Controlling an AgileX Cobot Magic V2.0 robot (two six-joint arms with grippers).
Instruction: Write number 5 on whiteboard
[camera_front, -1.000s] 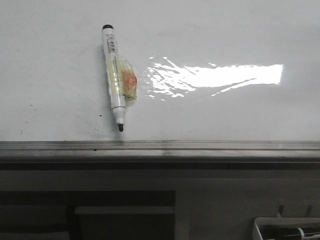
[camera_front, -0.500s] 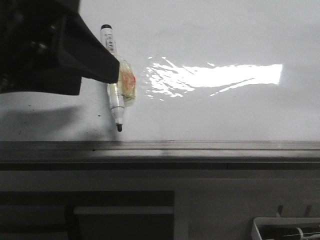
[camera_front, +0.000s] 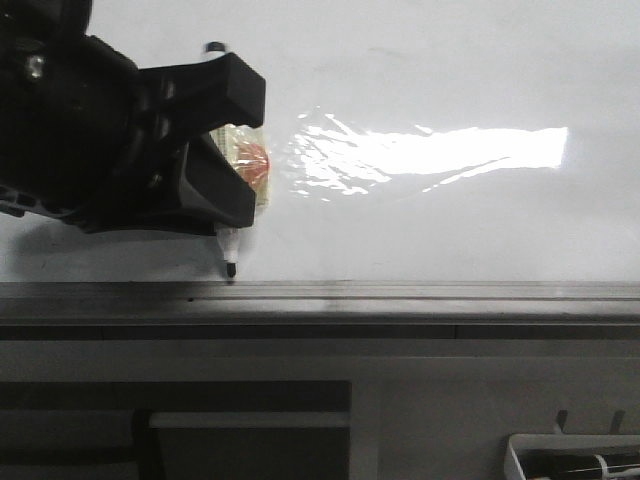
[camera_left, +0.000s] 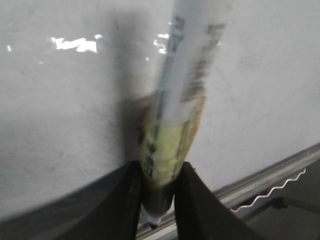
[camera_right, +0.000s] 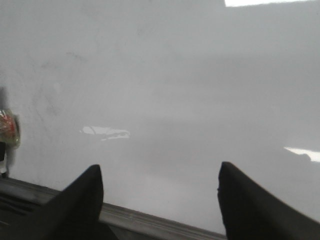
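Note:
The whiteboard (camera_front: 450, 60) is glossy white with a bright glare patch and a grey metal rim (camera_front: 400, 295) along its near edge. No drawn number 5 shows on it. A white marker (camera_front: 229, 250) with a yellow-orange label lies on the board, its black tip close to the rim. My left gripper (camera_front: 245, 158) is shut on the marker's body; in the left wrist view the black fingers (camera_left: 132, 200) press both sides of the marker (camera_left: 185, 85). My right gripper (camera_right: 160, 170) is open and empty over the bare board (camera_right: 175, 75), and does not show in the front view.
A few tiny dark specks dot the board near the rim. Below the rim is a grey ledge (camera_front: 250, 420). A white tray (camera_front: 575, 455) holding a dark item sits at the lower right. The marker's label shows at the edge of the right wrist view (camera_right: 10, 127).
My left arm has come in from the left and closed its fingers around the marker. The marker's tip has shifted a little toward the rim.

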